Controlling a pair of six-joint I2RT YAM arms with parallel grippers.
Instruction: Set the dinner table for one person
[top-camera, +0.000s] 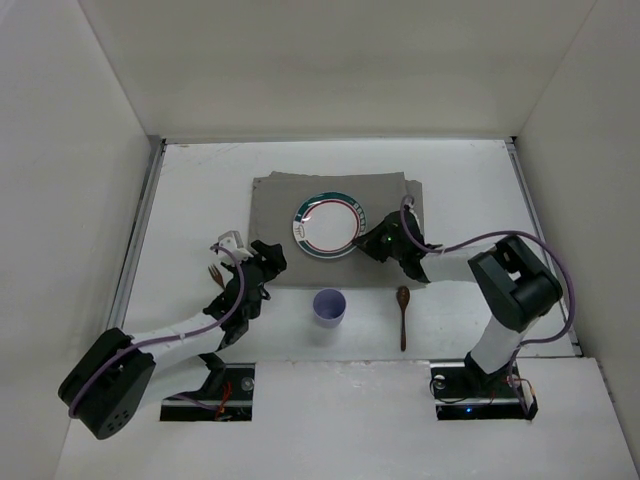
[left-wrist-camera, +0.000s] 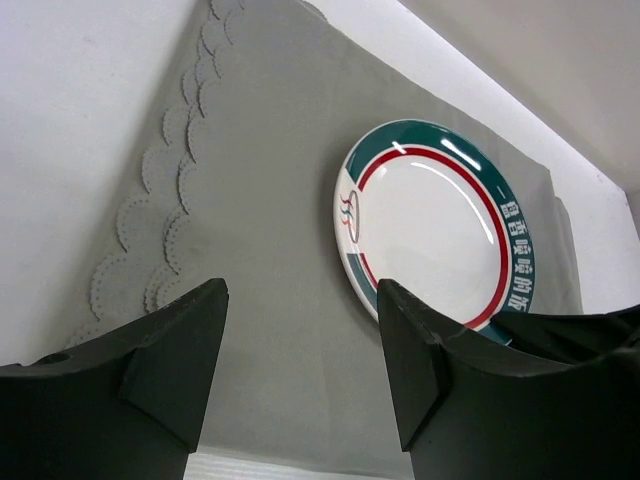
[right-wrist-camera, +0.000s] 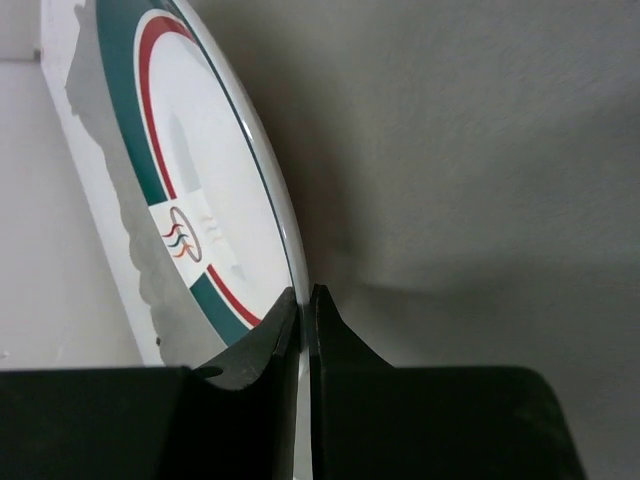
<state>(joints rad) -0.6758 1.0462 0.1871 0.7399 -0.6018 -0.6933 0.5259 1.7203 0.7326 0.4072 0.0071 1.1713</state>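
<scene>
One edge of the glossy round plate (top-camera: 328, 226) was hidden between the clamped right jaws. The left jaws, half open, held nothing over the scalloped grey mat (top-camera: 280, 200), laid toward the far edge of the matte white worktop (top-camera: 200, 170).

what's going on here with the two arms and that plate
The right gripper is pinched shut on the rim of the green-and-red banded plate, which sits on the grey placemat. The left gripper hovers open and empty over the mat's near left part. A purple cup, a wooden spoon and what looks like a wooden fork lie on the white table, off the mat's near edge.
</scene>
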